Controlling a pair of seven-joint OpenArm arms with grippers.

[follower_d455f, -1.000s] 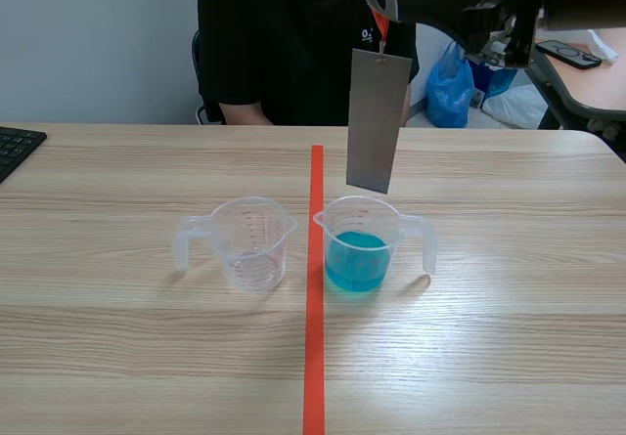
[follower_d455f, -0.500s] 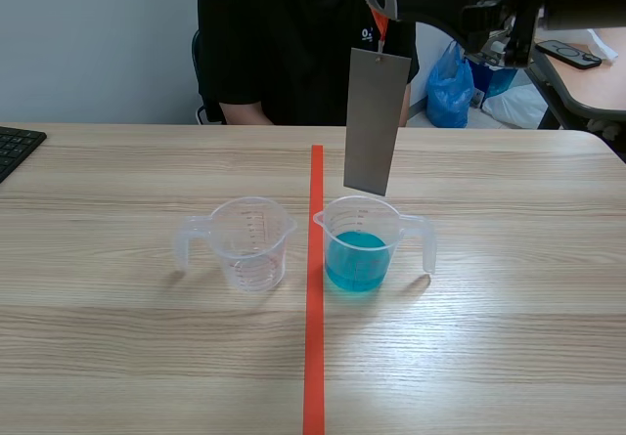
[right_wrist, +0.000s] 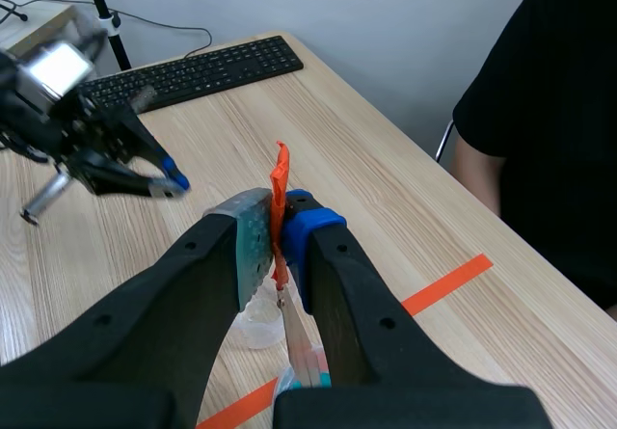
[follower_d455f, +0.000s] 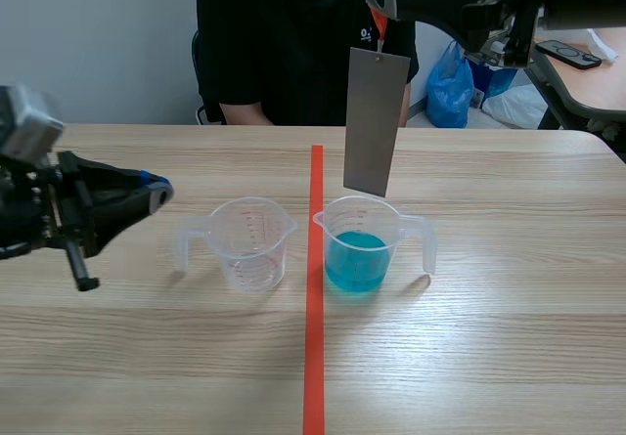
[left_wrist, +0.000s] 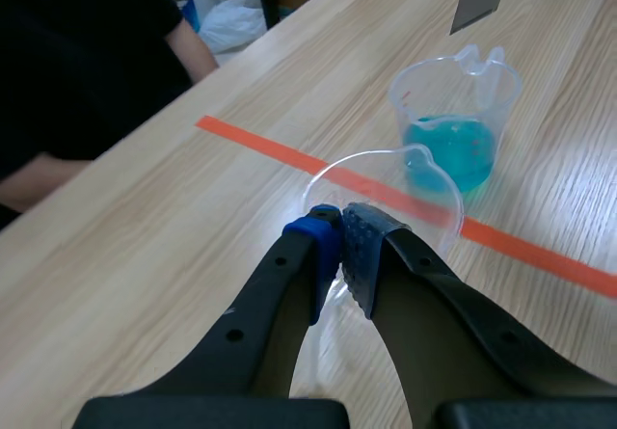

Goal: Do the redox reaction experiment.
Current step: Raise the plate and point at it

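Grey rectangular metal strip is seen hanging upright from an orange-red ribbon. Its lower edge is held just above the far rim of the clear plastic measuring jug of blue liquid, clear of the liquid. The ribbon is pinched between the jaws of the right gripper, which is raised high above that jug. An empty clear plastic measuring jug is stood just left of the blue-liquid jug, and the orange-red tape line is run between them on the pale wooden counter. The left gripper is held well above the counter, further left of the blue-liquid jug, past the empty one, with its jaws pressed together on nothing. A person in a black shirt is seated behind the blue-liquid jug, across the counter.
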